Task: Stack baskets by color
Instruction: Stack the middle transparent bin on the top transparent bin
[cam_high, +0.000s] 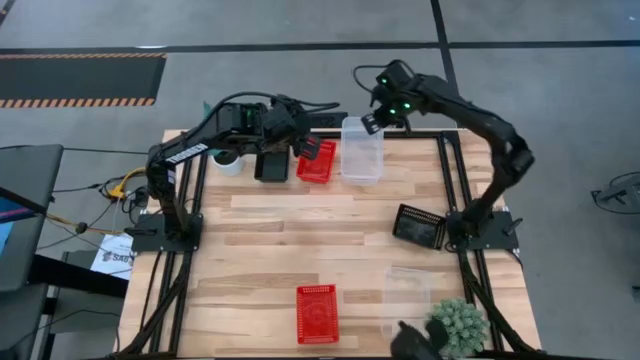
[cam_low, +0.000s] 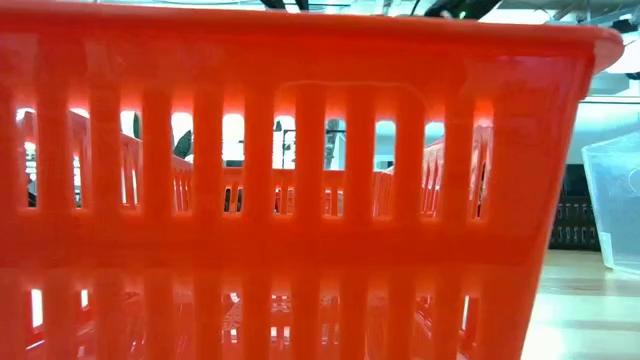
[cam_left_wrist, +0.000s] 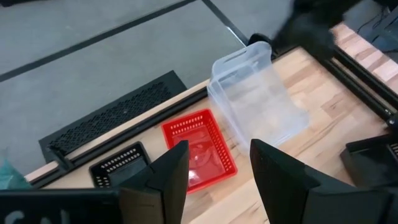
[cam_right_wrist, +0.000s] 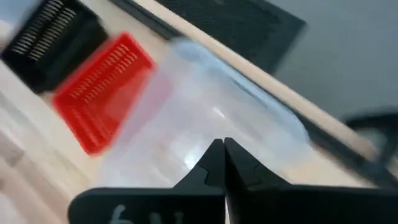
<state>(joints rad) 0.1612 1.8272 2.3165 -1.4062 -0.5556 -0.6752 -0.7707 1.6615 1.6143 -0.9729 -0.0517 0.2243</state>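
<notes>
At the table's far edge a black basket (cam_high: 271, 165), a red basket (cam_high: 316, 162) and a clear basket (cam_high: 362, 150) stand side by side on their bottoms. My left gripper (cam_left_wrist: 217, 149) hovers open above the red basket (cam_left_wrist: 199, 149), nothing between its fingers. My right gripper (cam_right_wrist: 221, 146) is shut over the far end of the clear basket (cam_right_wrist: 211, 106); in the high view it (cam_high: 372, 122) shows at that basket's far rim. Another red basket (cam_high: 317, 312) and a clear basket (cam_high: 405, 290) sit near the front edge, and a black basket (cam_high: 420, 226) at the right. My right gripper's shut fingertips (cam_right_wrist: 214, 155) stand in front of the clear basket's far end (cam_right_wrist: 261, 118), slanting down from the table's far side. The blur keeps me from telling whether they touch it.
A potted plant (cam_high: 455, 325) stands at the front right corner. A white cup-like thing (cam_high: 228, 160) sits left of the black basket. The near red basket (cam_low: 300, 200) fills the low view. The middle of the table (cam_high: 320, 230) is bare wood.
</notes>
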